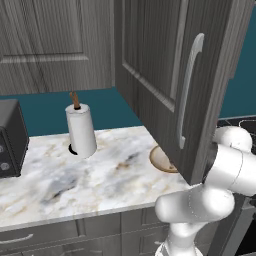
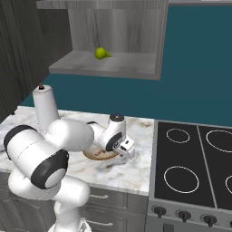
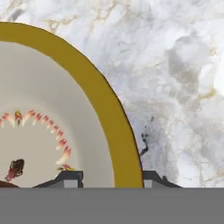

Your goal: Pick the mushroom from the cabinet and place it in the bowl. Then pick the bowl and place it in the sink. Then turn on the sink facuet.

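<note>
The bowl sits on the marble counter below the open cabinet, with the mushroom lying inside it, so the job in hand is likely the pick-up of the bowl for the sink. In the hand view its tan rim curves straight into the gap between the two fingertips of the tool, one tip over the cream inside and the other over the counter outside. The tips stand apart astride the rim; whether they already pinch it I cannot tell.
</note>
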{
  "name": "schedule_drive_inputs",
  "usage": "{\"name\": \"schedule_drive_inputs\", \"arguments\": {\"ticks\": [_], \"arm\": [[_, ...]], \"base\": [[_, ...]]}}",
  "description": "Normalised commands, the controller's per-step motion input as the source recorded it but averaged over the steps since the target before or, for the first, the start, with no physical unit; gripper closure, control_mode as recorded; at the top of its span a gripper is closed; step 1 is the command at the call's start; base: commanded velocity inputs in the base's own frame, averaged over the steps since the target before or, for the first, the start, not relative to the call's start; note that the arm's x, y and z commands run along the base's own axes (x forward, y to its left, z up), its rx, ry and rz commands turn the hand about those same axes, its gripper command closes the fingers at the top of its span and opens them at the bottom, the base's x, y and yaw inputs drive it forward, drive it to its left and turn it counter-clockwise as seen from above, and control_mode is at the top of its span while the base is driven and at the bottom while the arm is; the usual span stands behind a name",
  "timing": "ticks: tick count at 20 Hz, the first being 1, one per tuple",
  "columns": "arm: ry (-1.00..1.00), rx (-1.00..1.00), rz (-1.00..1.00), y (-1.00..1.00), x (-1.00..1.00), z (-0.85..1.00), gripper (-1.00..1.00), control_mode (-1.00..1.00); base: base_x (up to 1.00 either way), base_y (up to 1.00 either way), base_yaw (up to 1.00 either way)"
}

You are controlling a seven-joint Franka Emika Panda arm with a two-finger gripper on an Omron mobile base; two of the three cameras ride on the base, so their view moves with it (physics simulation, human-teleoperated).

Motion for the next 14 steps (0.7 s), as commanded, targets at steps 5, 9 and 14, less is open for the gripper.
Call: {"name": "schedule_drive_inputs", "arguments": {"ticks": [5, 9, 14], "arm": [[0.00, 0.00, -0.01, -0.02, -0.58, 0.61, 1.00, -1.00], [0.00, 0.01, -0.03, -0.04, -0.60, 0.68, 1.00, -1.00], [-0.06, 0.08, -0.01, -0.11, -0.71, 0.81, 1.00, -1.00]], "base": [[0.00, 0.00, 0.00], [0.00, 0.00, 0.00], [0.00, 0.00, 0.00]]}}
